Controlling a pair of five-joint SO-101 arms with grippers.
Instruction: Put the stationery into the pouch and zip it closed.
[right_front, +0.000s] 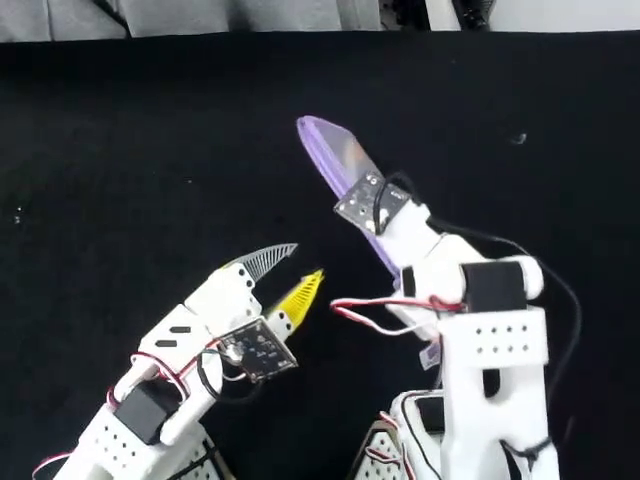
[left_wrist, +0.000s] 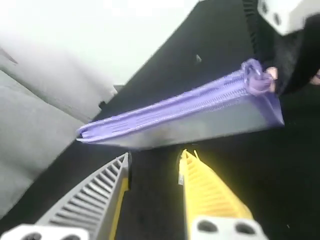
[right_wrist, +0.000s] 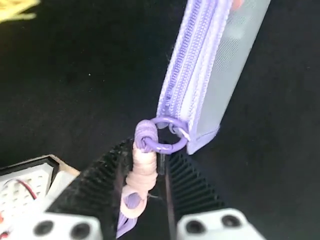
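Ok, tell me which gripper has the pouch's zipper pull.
The right gripper, black-fingered, is shut on the zipper pull of the pouch; the left gripper, grey and yellow, hangs open, apart from it.

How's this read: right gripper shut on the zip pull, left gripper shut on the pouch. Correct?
No. The left gripper is open and clear of the pouch, gripping nothing, as the left wrist view shows. The right gripper is shut on the zip pull, as stated.

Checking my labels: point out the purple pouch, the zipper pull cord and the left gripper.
purple pouch (left_wrist: 210, 122): left wrist view, side panel.
zipper pull cord (right_wrist: 143, 167): right wrist view, pink wrap.
left gripper (left_wrist: 154, 159): left wrist view, between fingertips.
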